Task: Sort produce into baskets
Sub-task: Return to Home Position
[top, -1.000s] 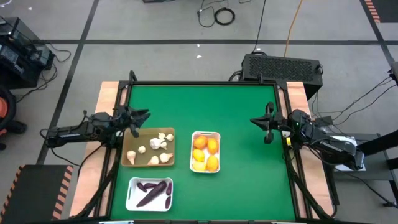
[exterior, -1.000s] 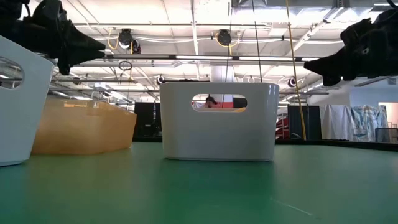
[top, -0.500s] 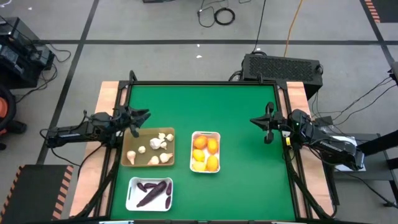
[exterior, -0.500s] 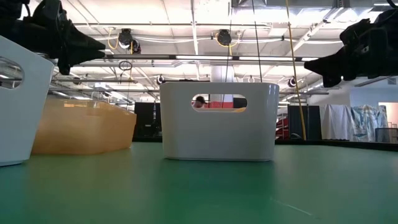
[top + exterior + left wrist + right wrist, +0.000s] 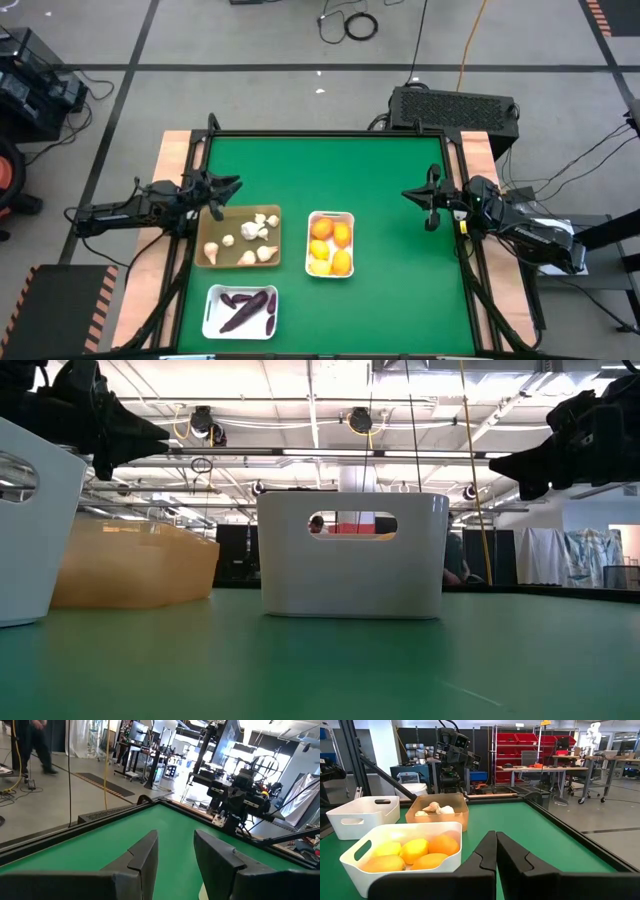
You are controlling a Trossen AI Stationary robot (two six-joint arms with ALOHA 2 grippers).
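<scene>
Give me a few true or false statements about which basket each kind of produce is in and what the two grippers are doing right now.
1. The garlic bulbs lie in the tan basket. True.
2. The orange fruits share a basket with the purple eggplants. False: the fruits fill one white basket. The eggplants lie in the other white basket, below the tan one in the high view.
3. The right gripper holds a fruit. False: it is shut on nothing, raised at the table's right side.
4. The left gripper is open and empty. True.
</scene>
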